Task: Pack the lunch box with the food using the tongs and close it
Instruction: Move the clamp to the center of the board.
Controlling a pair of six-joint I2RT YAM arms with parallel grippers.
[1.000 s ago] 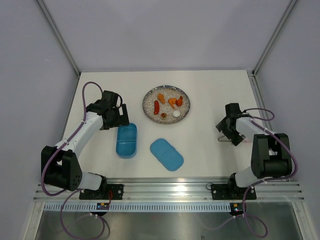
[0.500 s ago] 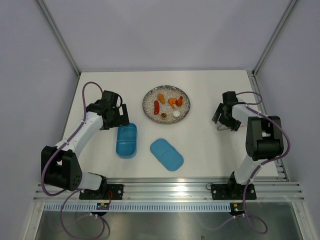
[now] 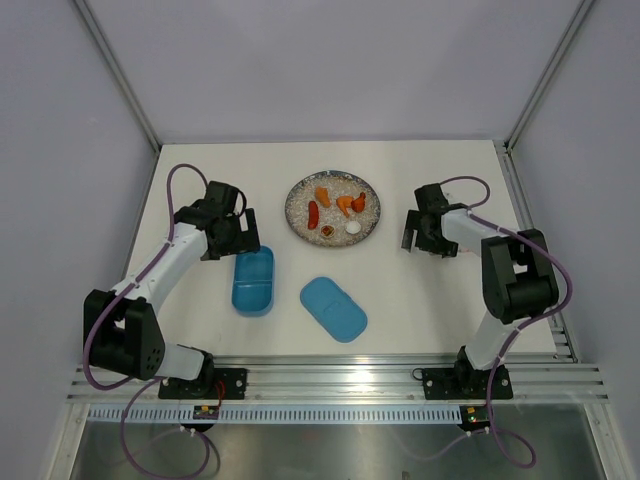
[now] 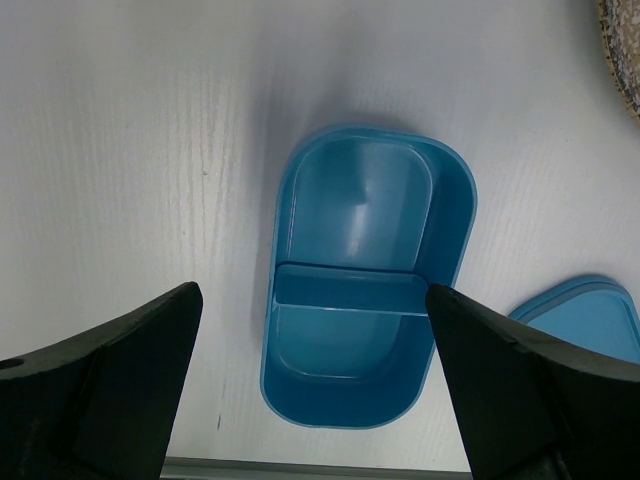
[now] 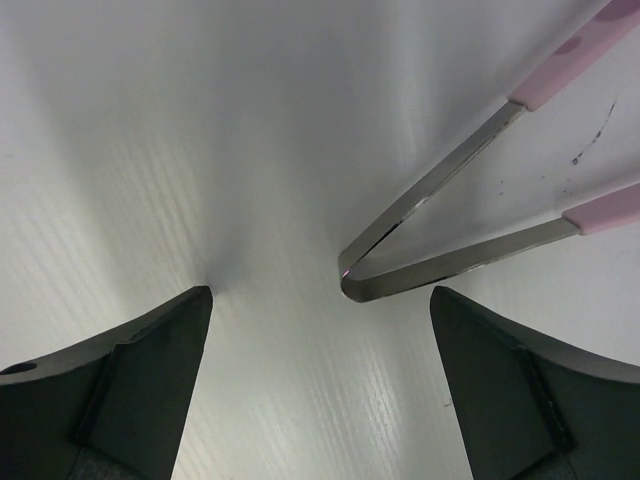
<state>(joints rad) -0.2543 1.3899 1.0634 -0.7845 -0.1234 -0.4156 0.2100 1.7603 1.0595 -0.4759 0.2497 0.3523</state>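
Jaws stand wide apart on both arms, and neither has hold of anything. The left gripper [image 4: 310, 320] hangs over the open blue lunch box [image 4: 365, 200], with the box's divider lying between its fingers. The flat lid [image 4: 590, 315] lies just past one fingertip. The right gripper [image 5: 320, 300] hovers low over the white table [image 5: 150, 150]. The steel bend of the pink-handled tongs [image 5: 460, 260] lies between its fingers, untouched. The food [image 3: 345, 203] sits on the speckled plate [image 3: 300, 200], between the two grippers and a little farther out.

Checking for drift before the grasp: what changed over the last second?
Right gripper swung left toward the plate, open, and is now over the tongs without gripping them. Left gripper, box, lid and food stayed put.
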